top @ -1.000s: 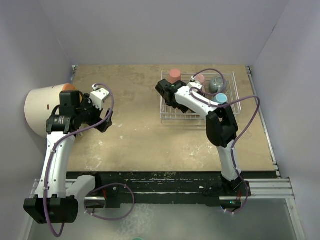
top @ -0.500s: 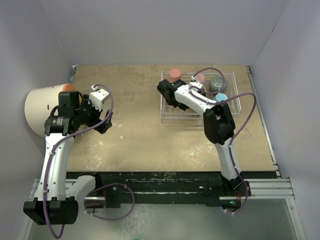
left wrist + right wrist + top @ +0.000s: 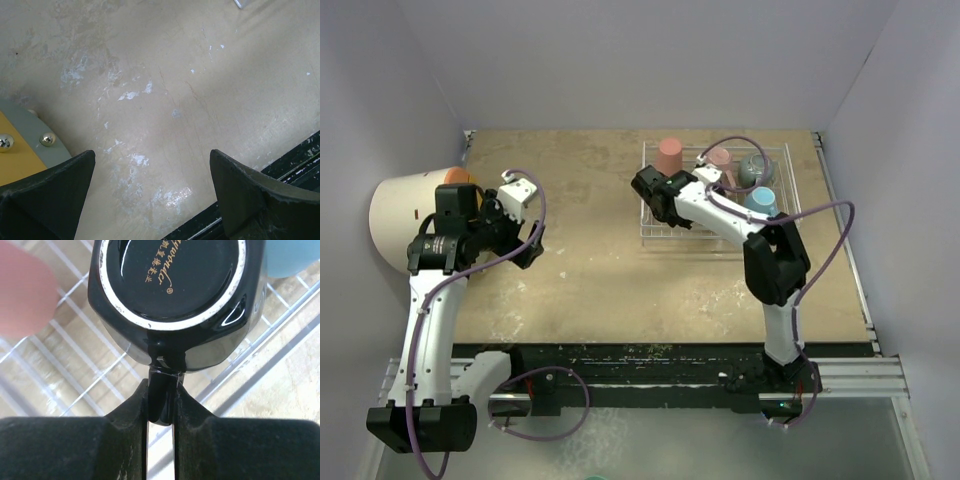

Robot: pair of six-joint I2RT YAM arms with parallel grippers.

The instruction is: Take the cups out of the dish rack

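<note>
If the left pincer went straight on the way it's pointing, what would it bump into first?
Probably the bare table top. The open left pincer points down at it, with nothing in between.

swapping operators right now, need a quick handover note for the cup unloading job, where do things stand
Grippers: the right gripper has its jaws shut on the handle of the black mug, which is upside down over the grid of the dish rack. The left gripper has its jaws open and empty above the bare table.
Also in the rack: salmon tumbler, pale pink mug, dark grey-blue mug, light blue mug.
Done: no cup is out of the rack yet.
Left: all five cups, black mug first.
</note>
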